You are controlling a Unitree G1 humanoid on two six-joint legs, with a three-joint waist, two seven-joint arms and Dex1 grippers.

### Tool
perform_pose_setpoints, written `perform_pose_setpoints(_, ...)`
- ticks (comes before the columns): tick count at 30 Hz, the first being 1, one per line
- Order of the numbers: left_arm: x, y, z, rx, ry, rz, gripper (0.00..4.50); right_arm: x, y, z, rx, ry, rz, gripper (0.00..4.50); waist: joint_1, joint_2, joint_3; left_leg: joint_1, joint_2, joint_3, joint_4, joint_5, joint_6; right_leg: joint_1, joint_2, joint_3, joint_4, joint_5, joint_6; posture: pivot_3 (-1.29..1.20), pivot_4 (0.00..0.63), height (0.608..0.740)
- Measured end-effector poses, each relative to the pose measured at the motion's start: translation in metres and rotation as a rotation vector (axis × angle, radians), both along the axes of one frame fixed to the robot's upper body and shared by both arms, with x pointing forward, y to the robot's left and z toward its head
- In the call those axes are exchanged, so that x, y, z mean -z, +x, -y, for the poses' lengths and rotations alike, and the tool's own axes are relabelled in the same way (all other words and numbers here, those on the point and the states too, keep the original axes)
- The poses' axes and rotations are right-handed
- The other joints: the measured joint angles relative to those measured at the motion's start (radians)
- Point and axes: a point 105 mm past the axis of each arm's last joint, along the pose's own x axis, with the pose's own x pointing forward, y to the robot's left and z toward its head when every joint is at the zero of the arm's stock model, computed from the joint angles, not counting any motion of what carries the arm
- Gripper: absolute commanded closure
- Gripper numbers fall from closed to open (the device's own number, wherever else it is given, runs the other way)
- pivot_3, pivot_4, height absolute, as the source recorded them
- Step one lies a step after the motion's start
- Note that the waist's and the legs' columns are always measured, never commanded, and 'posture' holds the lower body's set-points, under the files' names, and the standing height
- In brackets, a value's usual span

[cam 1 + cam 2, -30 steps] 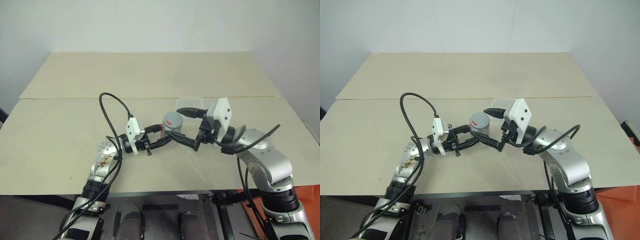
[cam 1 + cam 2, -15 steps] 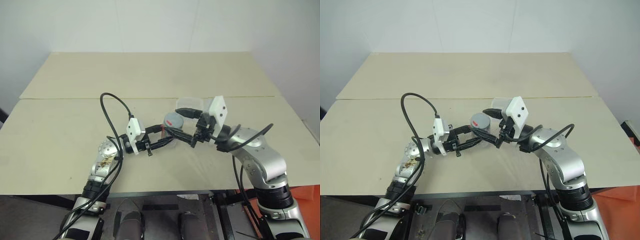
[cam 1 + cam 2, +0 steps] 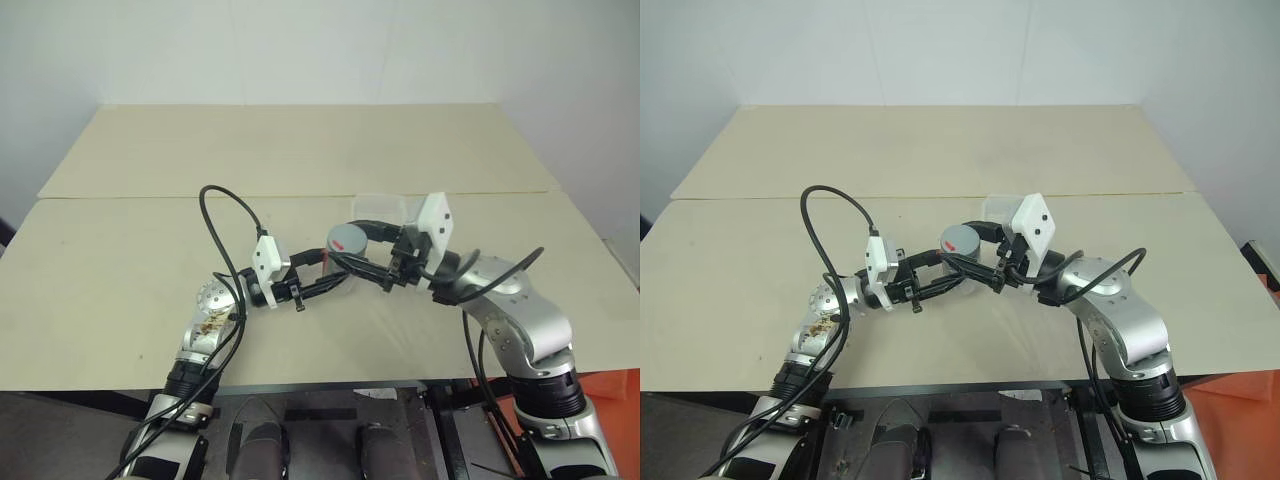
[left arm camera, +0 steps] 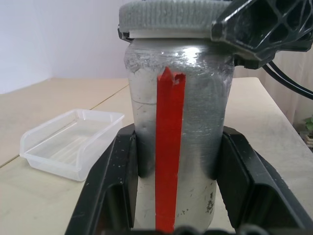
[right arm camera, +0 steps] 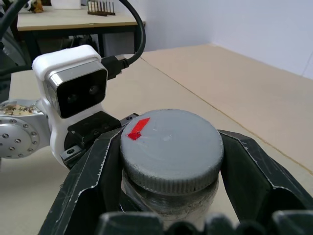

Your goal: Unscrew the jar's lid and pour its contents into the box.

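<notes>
I have both arms bent inward over the middle of the table [image 3: 120, 250], meeting just in front of me. My left gripper [image 4: 171, 161] reaches toward the right, roughly level, and its two black fingers [image 4: 110, 186] are clamped on the lower body of the jar [image 4: 177, 122], one on each side. The jar stands upright, its red stripe facing the left wrist camera. My right gripper [image 5: 171, 161] comes in from the other side, pointing forward and to the left, and its fingers [image 5: 85, 181] are closed around the grey lid [image 5: 171, 147], pressing against its ribbed edge on both sides. The lid sits on the jar, with a small red mark on top. The clear box [image 3: 378, 208] rests on the table just beyond the jar, near my right wrist.
</notes>
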Motion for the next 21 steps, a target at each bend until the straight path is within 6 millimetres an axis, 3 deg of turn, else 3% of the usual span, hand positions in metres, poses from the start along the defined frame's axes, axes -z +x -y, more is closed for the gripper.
perform_pose_setpoints(7,0.008,-0.001,0.001,0.012,0.037,-0.015,2.58,-0.012,-0.012,-0.002,-0.084,0.063,0.001,1.72,0.000,0.000,0.000,0.000,0.000,0.000,0.000,0.000,0.000,0.000,0.000,0.000,0.000,0.000,0.000,0.00,0.150,0.740)
perform_pose_setpoints(13,0.008,-0.001,0.001,0.010,0.034,-0.014,2.58,-0.016,-0.002,0.003,-0.008,0.074,0.013,1.72,0.000,0.000,0.000,0.000,0.000,0.000,0.000,0.000,0.000,0.000,0.000,0.000,0.000,0.000,0.000,0.00,0.150,0.740)
perform_pose_setpoints(17,0.008,0.001,-0.003,-0.010,0.033,-0.015,2.58,-0.019,0.022,0.040,0.197,0.036,0.045,1.72,0.005,0.000,0.000,0.000,0.000,0.001,0.000,0.000,0.000,0.000,0.000,0.000,0.000,0.000,0.000,0.00,0.150,0.740)
perform_pose_setpoints(21,0.003,0.004,-0.013,-0.050,0.030,0.002,2.58,0.000,0.031,0.075,0.361,-0.076,-0.005,1.72,0.005,0.000,0.000,-0.001,0.000,0.002,0.000,0.000,0.000,-0.001,0.000,0.000,-0.001,0.000,0.000,0.00,0.150,0.740)
